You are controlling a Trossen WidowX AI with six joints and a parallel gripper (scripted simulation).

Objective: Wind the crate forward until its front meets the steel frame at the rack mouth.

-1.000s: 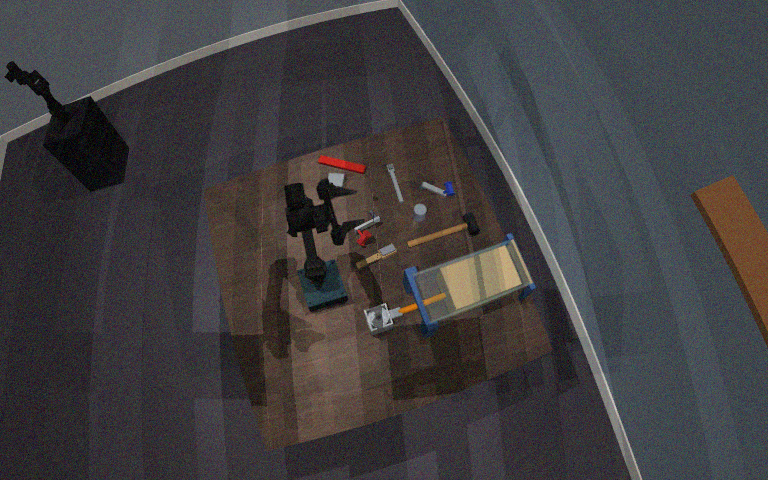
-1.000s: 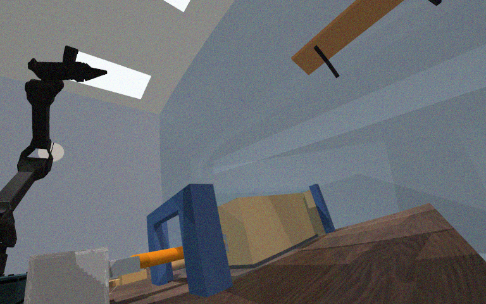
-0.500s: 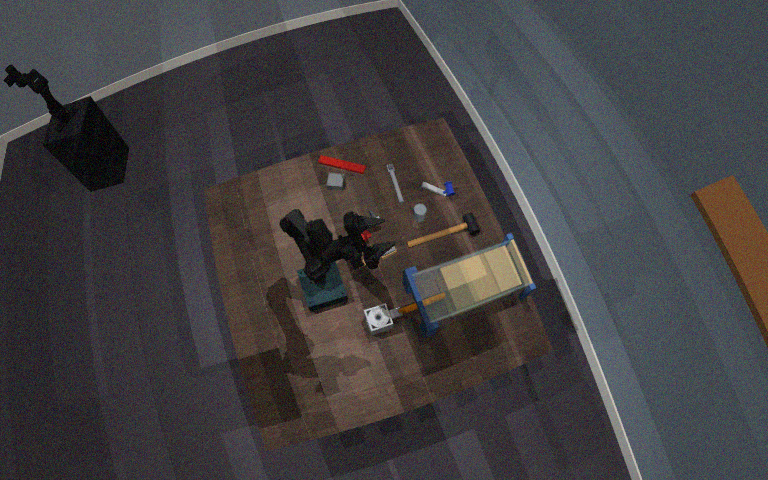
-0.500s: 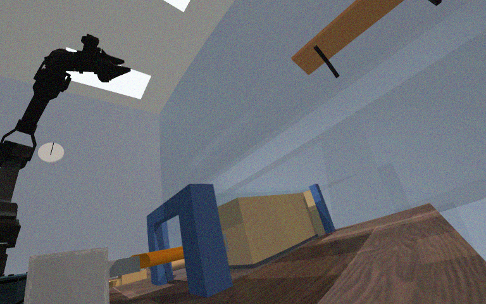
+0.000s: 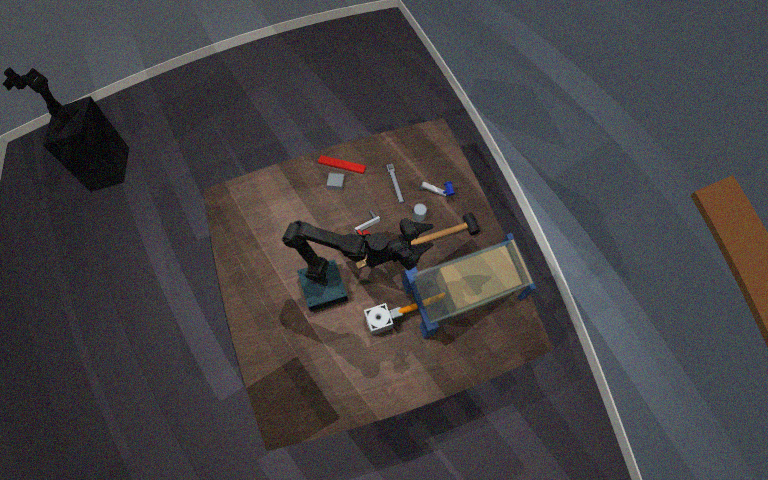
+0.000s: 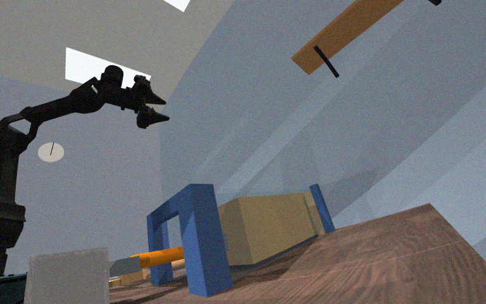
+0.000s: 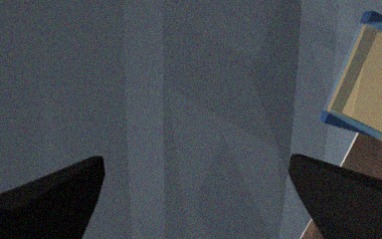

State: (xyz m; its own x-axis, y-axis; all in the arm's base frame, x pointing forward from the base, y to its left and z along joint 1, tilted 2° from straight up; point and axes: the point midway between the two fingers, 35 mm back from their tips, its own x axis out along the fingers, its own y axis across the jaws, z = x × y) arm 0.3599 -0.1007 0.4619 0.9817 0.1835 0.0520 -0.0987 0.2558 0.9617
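My gripper [image 5: 432, 235] [image 6: 167, 110] [image 7: 199, 164] is open and empty, high above the bench. The tan crate [image 5: 481, 277] [image 6: 276, 229] [image 7: 370, 85] appears flat inside the clear-panelled cubby, with a gap between its front and the blue frame [image 5: 428, 328] [image 6: 204, 247] at the mouth. An orange strap [image 5: 407, 309] [image 6: 161, 256] runs from the crate side through the mouth to the pale square winch [image 5: 378, 320] [image 6: 68, 277]. The winch's round top hole shows empty in the top view. A pale cranked bar [image 5: 368, 223] with a red part, possibly the handle, lies left of my gripper, partly near the arm.
A mallet [image 5: 441, 232] lies partly below my gripper. Behind it are a grey can [image 5: 419, 211], a wrench [image 5: 396, 185], a white-and-blue tool [image 5: 434, 188], a red bar [image 5: 341, 164] and a grey block [image 5: 335, 180]. A tan item [image 5: 361, 263] is partly hidden by the arm.
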